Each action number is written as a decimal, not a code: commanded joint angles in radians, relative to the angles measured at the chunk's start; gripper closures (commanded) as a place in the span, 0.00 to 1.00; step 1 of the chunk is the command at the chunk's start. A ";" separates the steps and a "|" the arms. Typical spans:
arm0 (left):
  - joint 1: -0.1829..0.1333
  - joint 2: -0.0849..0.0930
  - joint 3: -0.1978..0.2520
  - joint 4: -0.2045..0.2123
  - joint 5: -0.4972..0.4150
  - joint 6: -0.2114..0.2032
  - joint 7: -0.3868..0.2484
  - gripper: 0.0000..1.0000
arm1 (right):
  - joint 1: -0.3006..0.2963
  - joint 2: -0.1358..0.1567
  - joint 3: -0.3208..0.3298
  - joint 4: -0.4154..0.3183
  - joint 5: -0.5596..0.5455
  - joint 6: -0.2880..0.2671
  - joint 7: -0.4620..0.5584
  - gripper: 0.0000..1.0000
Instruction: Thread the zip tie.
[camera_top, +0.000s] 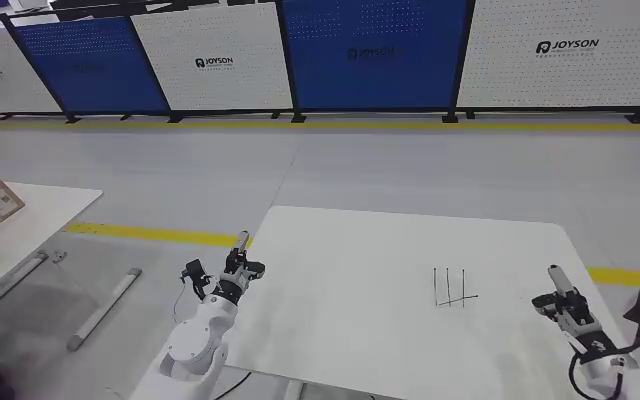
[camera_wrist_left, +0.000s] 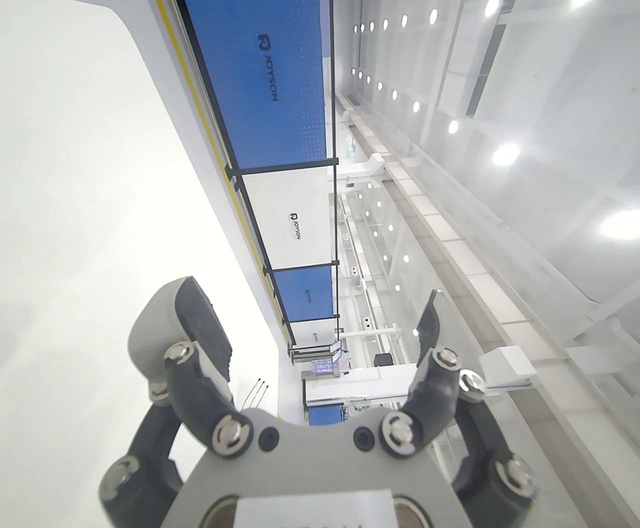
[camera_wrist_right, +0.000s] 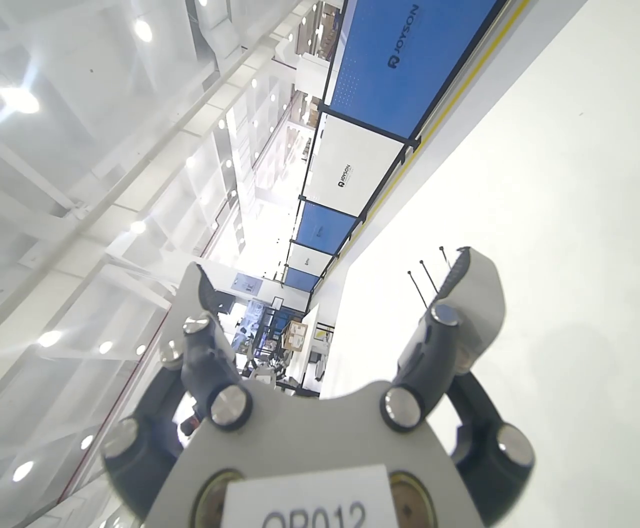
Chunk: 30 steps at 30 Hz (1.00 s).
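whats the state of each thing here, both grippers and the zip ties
left gripper, open, holding nothing
right gripper, open, holding nothing
zip ties, lying flat on the white table, straight, none threaded, apart from both grippers

Bright, even light all over. Lit from above by rows of round ceiling lamps (camera_wrist_left: 506, 154), blooming into soft white blobs in both wrist views. Heavy glare on the table (camera_top: 350, 300), washed almost to blank white. Soft, faint shadows only. Strong wide-angle bending toward the edges of both wrist views, with wall panels (camera_wrist_right: 400, 75) and roof beams (camera_wrist_right: 165, 145) bowed and tilted.
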 joint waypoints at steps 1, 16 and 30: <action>0.000 0.000 0.000 0.000 0.000 0.000 0.000 0.00 | 0.000 0.000 0.000 0.000 0.000 0.000 0.000 0.00; 0.000 0.000 0.000 0.000 0.000 0.000 0.000 0.00 | 0.165 0.032 0.042 0.133 0.114 0.103 0.475 0.00; 0.000 0.000 0.000 0.000 0.000 0.000 0.000 0.00 | 0.359 0.052 -0.079 0.270 -0.057 0.206 0.644 0.00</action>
